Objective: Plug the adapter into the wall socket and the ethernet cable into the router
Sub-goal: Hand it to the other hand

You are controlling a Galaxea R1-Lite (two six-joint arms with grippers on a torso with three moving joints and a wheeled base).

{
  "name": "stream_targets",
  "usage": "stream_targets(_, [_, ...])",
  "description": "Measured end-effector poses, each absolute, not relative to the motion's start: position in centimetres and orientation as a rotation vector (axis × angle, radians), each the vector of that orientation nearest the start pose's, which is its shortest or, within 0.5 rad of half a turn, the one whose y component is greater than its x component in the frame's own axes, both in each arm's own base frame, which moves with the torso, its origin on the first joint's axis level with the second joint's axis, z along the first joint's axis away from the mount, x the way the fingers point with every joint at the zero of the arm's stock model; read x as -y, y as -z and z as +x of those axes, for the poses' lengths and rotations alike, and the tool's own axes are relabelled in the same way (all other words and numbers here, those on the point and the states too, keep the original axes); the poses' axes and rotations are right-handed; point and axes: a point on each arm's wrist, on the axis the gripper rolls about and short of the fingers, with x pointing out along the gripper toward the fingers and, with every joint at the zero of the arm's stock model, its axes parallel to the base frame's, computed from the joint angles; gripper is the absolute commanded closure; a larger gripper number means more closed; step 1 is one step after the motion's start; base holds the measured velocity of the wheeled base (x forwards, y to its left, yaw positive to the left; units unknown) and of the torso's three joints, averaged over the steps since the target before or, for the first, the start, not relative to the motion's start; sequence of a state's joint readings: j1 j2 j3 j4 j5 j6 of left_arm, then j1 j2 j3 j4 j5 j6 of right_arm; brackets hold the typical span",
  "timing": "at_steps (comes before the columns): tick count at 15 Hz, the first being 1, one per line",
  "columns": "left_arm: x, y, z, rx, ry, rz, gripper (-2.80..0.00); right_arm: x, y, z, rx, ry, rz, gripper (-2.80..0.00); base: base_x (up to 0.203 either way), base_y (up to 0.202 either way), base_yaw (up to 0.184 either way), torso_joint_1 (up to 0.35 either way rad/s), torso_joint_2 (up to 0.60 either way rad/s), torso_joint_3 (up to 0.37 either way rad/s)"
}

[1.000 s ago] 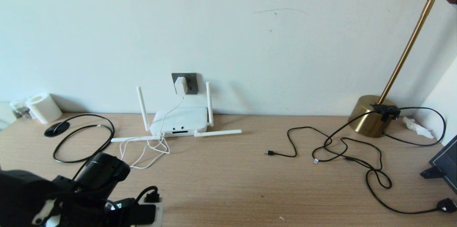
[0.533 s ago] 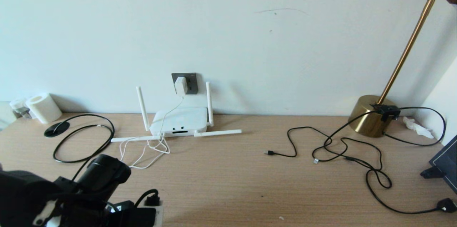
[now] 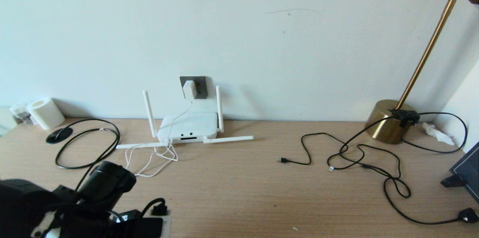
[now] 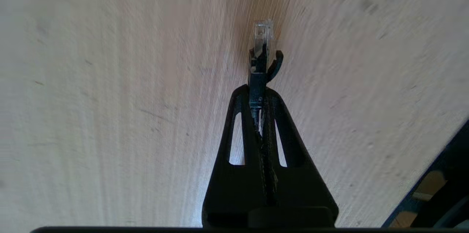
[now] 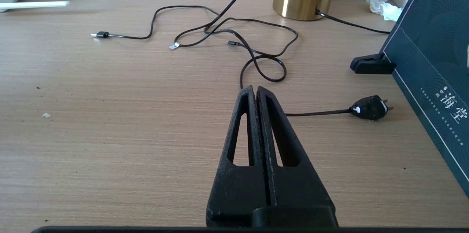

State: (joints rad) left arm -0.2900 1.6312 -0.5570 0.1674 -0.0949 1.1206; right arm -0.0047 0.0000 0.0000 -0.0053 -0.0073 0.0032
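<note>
The white adapter (image 3: 189, 89) sits plugged into the dark grey wall socket (image 3: 201, 87), and its thin white cord hangs down to the router (image 3: 189, 125). The router lies flat against the wall with its dark ports facing me. The ethernet cable (image 3: 118, 136) loops over the table at left and runs under my left arm (image 3: 106, 182). In the left wrist view my left gripper (image 4: 258, 92) is shut on the cable's black plug (image 4: 261, 57), whose clear tip points at the wood. My right gripper (image 5: 255, 90) is shut and empty above the table.
Thin black cords (image 3: 374, 170) sprawl at right, beside a brass lamp base (image 3: 389, 120), a black mains plug (image 5: 370, 107) and a dark blue box (image 5: 432, 50). A paper roll (image 3: 45, 112) and a black disc (image 3: 59, 135) sit far left. A white casing sits on my left arm.
My left arm has barely moved, and its gripper has closed on the plug. Nothing else has moved.
</note>
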Motion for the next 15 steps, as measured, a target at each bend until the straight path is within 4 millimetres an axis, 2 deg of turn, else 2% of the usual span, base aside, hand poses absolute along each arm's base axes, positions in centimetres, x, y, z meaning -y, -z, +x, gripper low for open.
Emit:
stream_targets(6, [5.7,-12.5,16.6,-0.645,1.063,0.96,0.0,0.0,-7.6,-2.3,0.005,0.012,0.003,0.0,0.0,0.0,0.0,0.0,0.0,0.0])
stream_targets(9, [5.2,-15.5,14.9,-0.496,0.997,0.924,0.0,0.0,-7.6,-2.3,0.006,0.012,0.003,0.0,0.0,0.0,0.0,0.0,0.0,0.0])
stream_targets(12, [4.8,-19.3,13.5,-0.378,0.922,0.805,0.0,0.0,-7.6,-2.3,0.006,0.012,0.003,0.0,0.0,0.0,0.0,0.0,0.0,0.0])
stream_targets(14, [4.7,-21.9,12.6,-0.346,0.931,0.709,0.0,0.0,-7.6,-2.3,0.005,0.013,0.003,0.0,0.0,0.0,0.0,0.0,0.0,0.0])
stream_targets(15, [4.6,-22.4,12.1,-0.354,0.953,0.649,0.0,0.0,-7.6,-2.3,0.005,0.012,0.003,0.0,0.0,0.0,0.0,0.0,0.0,0.0])
